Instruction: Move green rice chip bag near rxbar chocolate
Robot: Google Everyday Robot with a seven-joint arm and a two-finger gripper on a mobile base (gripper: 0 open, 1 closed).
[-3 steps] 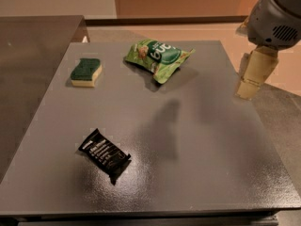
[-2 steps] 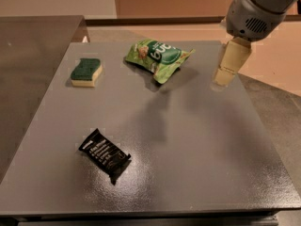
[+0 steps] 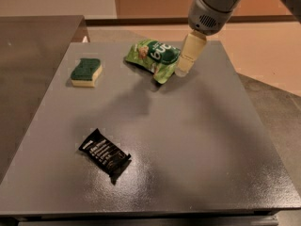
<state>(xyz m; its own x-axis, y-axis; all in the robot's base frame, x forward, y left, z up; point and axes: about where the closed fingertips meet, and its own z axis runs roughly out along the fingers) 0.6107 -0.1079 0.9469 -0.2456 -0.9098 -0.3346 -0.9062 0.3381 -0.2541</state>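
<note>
The green rice chip bag (image 3: pixel 155 57) lies crumpled at the far middle of the grey table (image 3: pixel 197 140). The rxbar chocolate (image 3: pixel 104 155), a small black wrapper with white lettering, lies near the front left. My gripper (image 3: pixel 185 66) hangs from the arm at the upper right, its cream-coloured fingers pointing down, just at the bag's right edge and above the table.
A yellow sponge with a green top (image 3: pixel 86 71) sits at the far left of the table. A darker counter (image 3: pixel 33 55) adjoins the table on the left. The floor shows beyond the right edge.
My gripper has moved left from beyond the table's right edge to the right side of the green bag. The bag, bar and sponge have not moved.
</note>
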